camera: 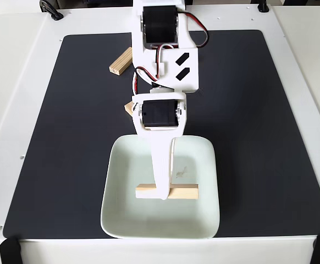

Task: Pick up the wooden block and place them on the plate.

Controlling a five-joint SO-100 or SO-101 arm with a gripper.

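Observation:
In the fixed view the pale mint-white plate (115, 215) sits at the front middle of the black mat. A wooden block (185, 191) shows crosswise against the plate's inside. My gripper (162, 193) reaches down from the arm above and its white fingers (161, 165) cover the block's left-middle part; they look closed together around it. I cannot tell whether the block rests on the plate or hangs just above it. A second wooden block (121, 60) lies on the mat at the upper left. A third block (128, 108) peeks out from under the wrist.
The black mat (259, 137) covers most of the white table (17, 66). The arm's white body and servos (160, 33) rise over the mat's top middle. A small dark smudge (181, 171) marks the plate. Black clamps stand at the table's front corners.

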